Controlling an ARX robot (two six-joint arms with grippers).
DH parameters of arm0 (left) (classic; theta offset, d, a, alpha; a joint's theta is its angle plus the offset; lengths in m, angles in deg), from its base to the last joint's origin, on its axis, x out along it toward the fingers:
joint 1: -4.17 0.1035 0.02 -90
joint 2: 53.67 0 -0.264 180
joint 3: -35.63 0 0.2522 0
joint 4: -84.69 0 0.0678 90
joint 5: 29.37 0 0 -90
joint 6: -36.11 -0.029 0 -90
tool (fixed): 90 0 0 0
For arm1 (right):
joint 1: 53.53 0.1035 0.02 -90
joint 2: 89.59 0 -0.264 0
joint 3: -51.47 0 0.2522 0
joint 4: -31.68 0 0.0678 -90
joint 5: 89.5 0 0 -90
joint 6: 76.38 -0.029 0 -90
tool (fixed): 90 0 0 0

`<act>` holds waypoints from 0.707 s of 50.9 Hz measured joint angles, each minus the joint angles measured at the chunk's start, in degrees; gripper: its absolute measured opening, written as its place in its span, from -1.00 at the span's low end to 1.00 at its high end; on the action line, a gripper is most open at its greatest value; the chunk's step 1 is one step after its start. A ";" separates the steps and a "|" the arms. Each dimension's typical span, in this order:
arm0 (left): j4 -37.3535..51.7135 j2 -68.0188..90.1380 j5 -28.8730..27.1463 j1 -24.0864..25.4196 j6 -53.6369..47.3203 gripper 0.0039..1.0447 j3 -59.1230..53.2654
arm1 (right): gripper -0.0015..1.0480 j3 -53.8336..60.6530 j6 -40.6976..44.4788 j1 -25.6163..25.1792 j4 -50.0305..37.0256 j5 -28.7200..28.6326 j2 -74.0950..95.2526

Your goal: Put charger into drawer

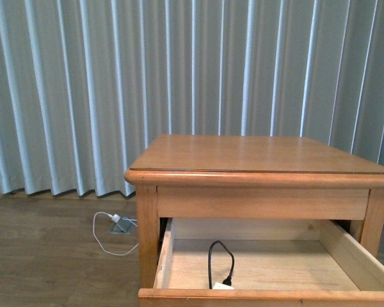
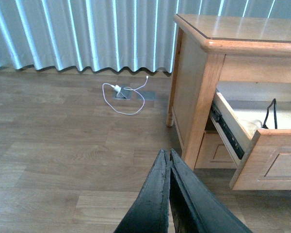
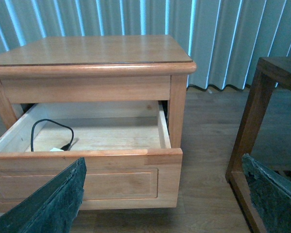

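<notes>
The drawer [image 1: 164, 257] of the honey-coloured nightstand is pulled wide open. Inside it lies the charger [image 1: 221, 285]: a small white block near the front panel, with its black cable looping upward above it. The right wrist view shows the charger's cable [image 3: 49, 123] in the drawer [image 3: 111, 177] too, and the left wrist view shows a short piece of that cable [image 2: 272, 112] above the drawer front [image 2: 276, 160]. My left gripper [image 2: 166, 154] is shut and empty, above the floor beside the nightstand. My right gripper [image 3: 162, 165] is open and empty, facing the drawer front.
A white cable with a white plug [image 1: 115, 221] lies on the wooden floor by a floor socket, near the pale curtains. A dark wooden piece of furniture [image 3: 259, 97] stands close beside the nightstand. A lower drawer [image 2: 217, 151] is closed.
</notes>
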 joint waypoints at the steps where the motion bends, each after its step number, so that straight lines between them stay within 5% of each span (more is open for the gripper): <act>1: 0.02 -0.11 0.11 0.00 -0.02 -0.93 0.00 | 0.83 0.00 0.00 0.00 0.00 0.00 0.00; 27: 0.17 -0.52 0.00 0.00 -0.04 -0.93 0.00 | 0.83 0.02 0.02 0.00 -0.02 0.00 -0.02; 36: 0.17 -0.52 0.00 0.00 -0.04 -0.34 0.00 | 0.83 0.02 0.02 0.00 -0.02 0.00 -0.02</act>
